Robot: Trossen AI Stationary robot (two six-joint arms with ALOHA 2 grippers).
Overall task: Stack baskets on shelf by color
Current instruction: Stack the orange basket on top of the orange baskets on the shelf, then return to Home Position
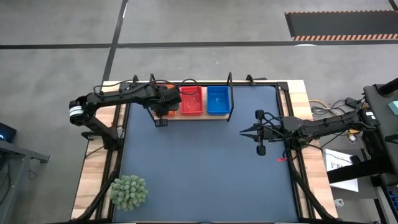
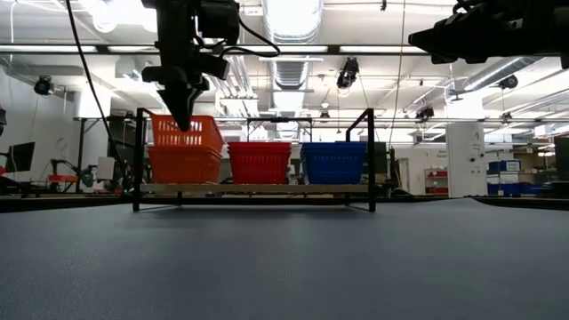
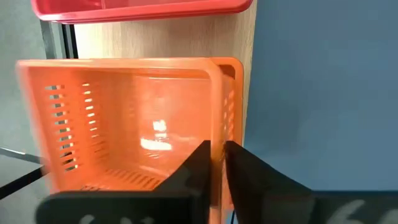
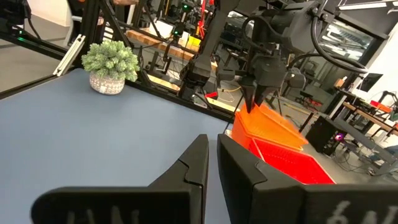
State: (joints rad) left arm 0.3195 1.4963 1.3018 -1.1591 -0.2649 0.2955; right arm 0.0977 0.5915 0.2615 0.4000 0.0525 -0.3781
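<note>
The left gripper (image 2: pixel 185 120), jaws clenched on the tilted orange basket's (image 2: pixel 187 133) rim, should level it before releasing.

Workshop hall, grey concrete floor (image 1: pixel 56 25).
Ceiling strip lights (image 2: pixel 293 18) lit; exposed ductwork (image 2: pixel 289 71) overhead. Striped floor mat (image 1: pixel 342 25) beyond the table's far right corner. Benches and equipment line the background.

Two dark jointed arms, black cables, wedge-shaped black fingers (image 3: pixel 249 180)
</note>
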